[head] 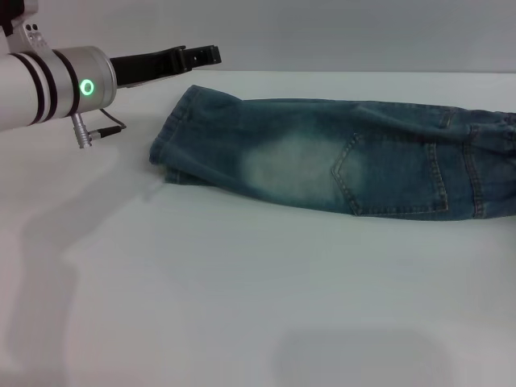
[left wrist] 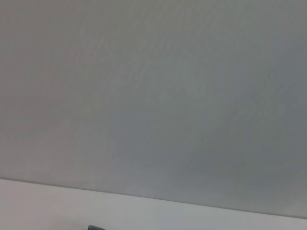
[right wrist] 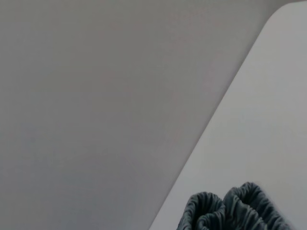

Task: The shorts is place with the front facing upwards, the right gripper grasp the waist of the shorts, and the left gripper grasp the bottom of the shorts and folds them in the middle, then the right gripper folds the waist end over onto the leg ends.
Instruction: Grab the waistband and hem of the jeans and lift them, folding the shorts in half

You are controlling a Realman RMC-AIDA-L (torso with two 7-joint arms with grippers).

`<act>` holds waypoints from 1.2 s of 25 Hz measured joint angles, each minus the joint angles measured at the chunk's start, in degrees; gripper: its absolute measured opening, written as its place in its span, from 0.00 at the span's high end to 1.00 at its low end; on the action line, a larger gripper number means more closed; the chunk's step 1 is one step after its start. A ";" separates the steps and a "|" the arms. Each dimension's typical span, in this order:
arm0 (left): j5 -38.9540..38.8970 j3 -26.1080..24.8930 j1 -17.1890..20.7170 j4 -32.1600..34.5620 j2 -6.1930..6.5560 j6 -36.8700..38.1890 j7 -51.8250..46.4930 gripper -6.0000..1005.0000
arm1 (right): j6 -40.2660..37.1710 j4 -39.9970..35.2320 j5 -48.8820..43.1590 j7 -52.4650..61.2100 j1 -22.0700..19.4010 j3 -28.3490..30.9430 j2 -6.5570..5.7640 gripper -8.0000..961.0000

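Note:
The shorts (head: 339,161) lie flat on the white table (head: 242,306), folded lengthwise into one long strip of blue-green denim with a pale faded patch. The leg ends (head: 171,139) point left and the waist (head: 506,133) runs off the right edge of the head view. My left gripper (head: 201,56) hovers just above and to the left of the leg ends, apart from the cloth. In the right wrist view the puckered waist (right wrist: 230,211) shows close up. The right gripper itself is out of view.
The table's far edge (head: 363,72) runs right behind the shorts, with a plain grey wall (head: 322,32) beyond it. The left arm (head: 48,85) with its green ring reaches in from the upper left. A broad stretch of table lies in front of the shorts.

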 joint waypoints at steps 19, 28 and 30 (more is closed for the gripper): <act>0.00 0.12 -0.07 0.00 -0.20 -0.01 0.02 0.14 | -1.14 1.42 -1.69 3.34 1.21 0.14 -0.79 0.34; -0.73 0.09 -0.02 -0.16 -0.24 0.17 0.01 0.14 | -2.28 0.59 -1.70 3.72 0.45 0.60 -0.83 0.59; -0.85 0.19 -0.03 -0.27 -0.25 0.21 0.01 0.14 | -2.64 0.58 -1.71 3.60 0.44 0.52 -0.89 0.69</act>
